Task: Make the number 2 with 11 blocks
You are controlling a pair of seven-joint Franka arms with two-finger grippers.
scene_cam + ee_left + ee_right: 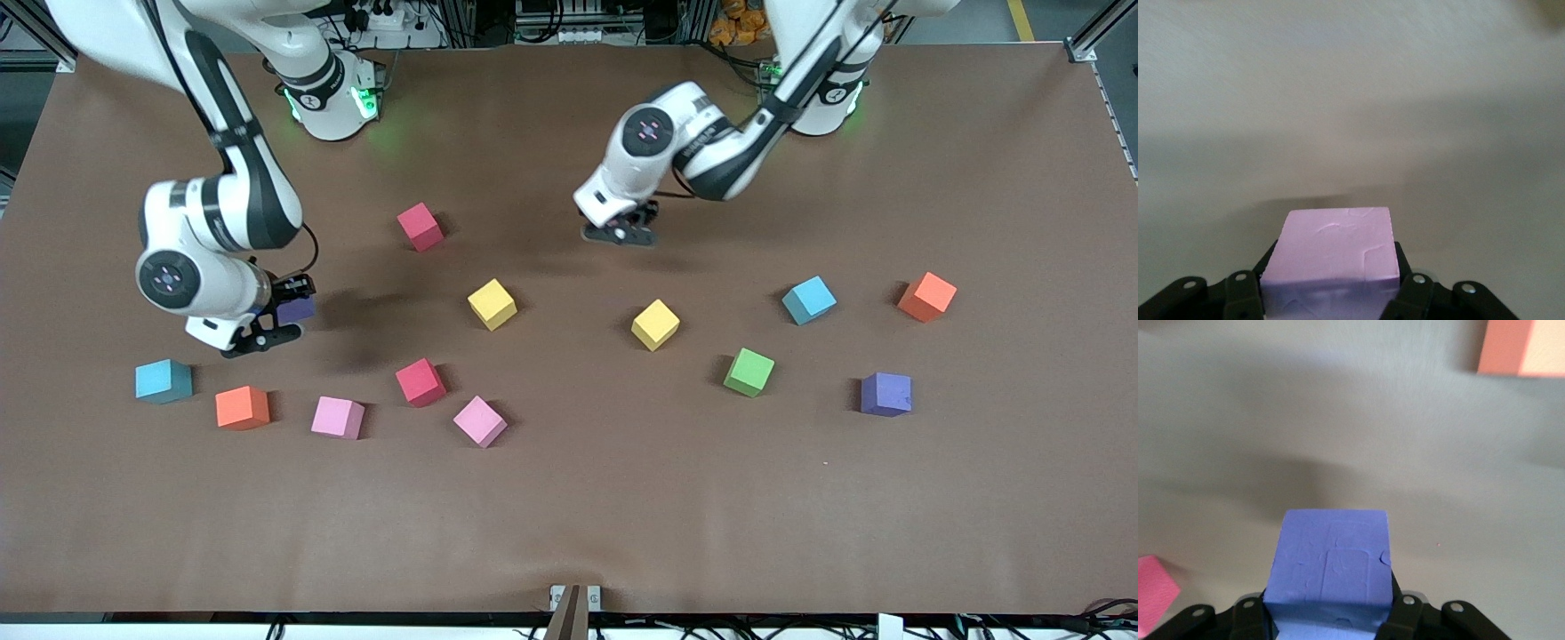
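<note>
Right end effector is clamped on a purple foam cube (seen close between the fingers in its wrist view), held up over the right arm's end of the brown table, near a light blue foam cube and an orange foam cube.

Left end effector grips a pale pink foam cube (only its wrist view shows it), over the table's middle.

Loose on the table: two red cubes, two yellow, two pink, one green, another blue, another orange, another purple.
</note>
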